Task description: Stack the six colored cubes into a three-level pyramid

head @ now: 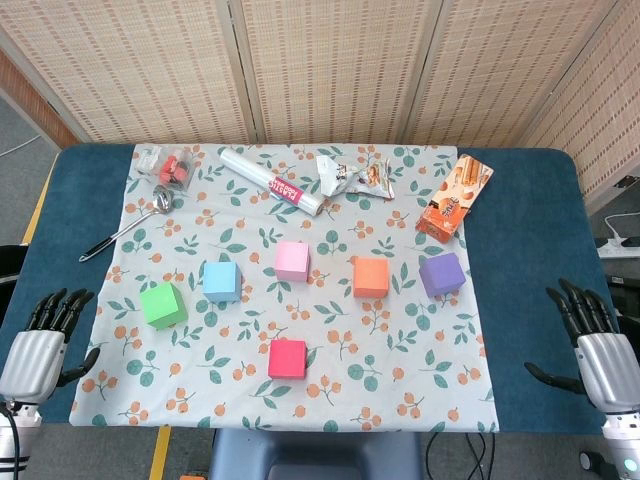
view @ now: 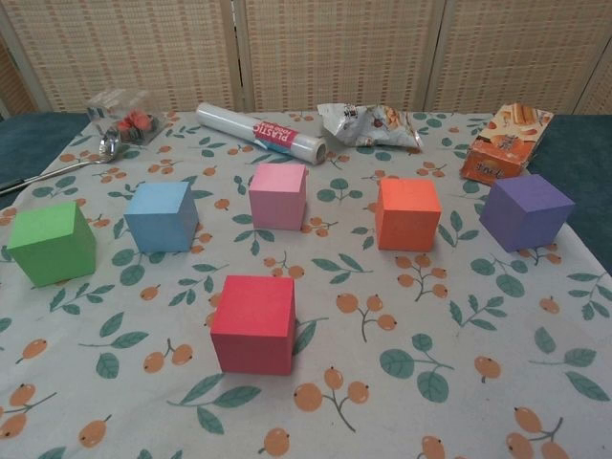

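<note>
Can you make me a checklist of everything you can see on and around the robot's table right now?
Surface: leaf-and-berry cloth over a blue table.
Job's things: six cubes, all apart, none stacked: green cube, blue cube, pink cube, orange cube, purple cube, red cube nearest the robot.
Clutter: along the far edge, a clear box of red bits, spoon, plastic wrap roll, snack bag, orange snack box.
Hands: left hand and right hand, both open, holding nothing, at the table's sides.
Cables: power strip on the floor at right.
Surroundings: woven screens behind.
</note>
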{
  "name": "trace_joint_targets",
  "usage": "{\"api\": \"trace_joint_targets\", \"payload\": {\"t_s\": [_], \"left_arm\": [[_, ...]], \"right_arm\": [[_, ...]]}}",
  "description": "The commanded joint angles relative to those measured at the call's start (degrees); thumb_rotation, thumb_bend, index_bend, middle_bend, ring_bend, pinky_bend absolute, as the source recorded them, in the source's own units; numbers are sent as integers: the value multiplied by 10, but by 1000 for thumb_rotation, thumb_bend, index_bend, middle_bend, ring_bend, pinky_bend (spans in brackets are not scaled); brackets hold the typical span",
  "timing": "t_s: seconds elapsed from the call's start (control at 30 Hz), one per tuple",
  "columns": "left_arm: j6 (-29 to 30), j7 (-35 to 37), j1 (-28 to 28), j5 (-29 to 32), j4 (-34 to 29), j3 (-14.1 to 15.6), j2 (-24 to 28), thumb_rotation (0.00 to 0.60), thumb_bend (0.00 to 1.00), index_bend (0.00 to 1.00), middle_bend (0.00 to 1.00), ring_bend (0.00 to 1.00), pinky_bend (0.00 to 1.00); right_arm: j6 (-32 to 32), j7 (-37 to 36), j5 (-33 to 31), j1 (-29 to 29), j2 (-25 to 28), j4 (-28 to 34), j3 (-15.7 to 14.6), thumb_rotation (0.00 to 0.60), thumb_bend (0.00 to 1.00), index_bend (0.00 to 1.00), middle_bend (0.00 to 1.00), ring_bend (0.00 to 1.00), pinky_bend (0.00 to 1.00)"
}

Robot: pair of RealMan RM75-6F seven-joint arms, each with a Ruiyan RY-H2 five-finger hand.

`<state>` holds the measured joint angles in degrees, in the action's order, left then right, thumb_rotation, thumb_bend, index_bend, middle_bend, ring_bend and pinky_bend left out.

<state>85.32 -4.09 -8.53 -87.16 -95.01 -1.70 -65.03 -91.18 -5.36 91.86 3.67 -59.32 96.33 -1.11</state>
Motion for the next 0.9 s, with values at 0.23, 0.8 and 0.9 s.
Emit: {"api": "trace_joint_targets", "payload": {"t_s": [0.23, 0.8, 0.9], "left_arm": [[-31, 5, -37, -21, -2, -18, 11, 600, 311, 131, 107, 34, 85], [-352, 34, -306, 69, 29, -125, -19, 600, 319, 137, 141, 66, 116], [-419, 18, -349, 111, 62, -129, -40, 600, 323, 91, 104, 44, 104]], "right_arm": [[-11, -21, 15, -6, 3, -4, 6, 600, 178, 0, 66, 0, 73], [-1, -16, 23, 4, 24, 17, 23, 600, 178, 0, 66, 0, 73], [7, -15, 17, 7, 26, 20, 27, 600, 178, 0, 66, 0, 73]]}}
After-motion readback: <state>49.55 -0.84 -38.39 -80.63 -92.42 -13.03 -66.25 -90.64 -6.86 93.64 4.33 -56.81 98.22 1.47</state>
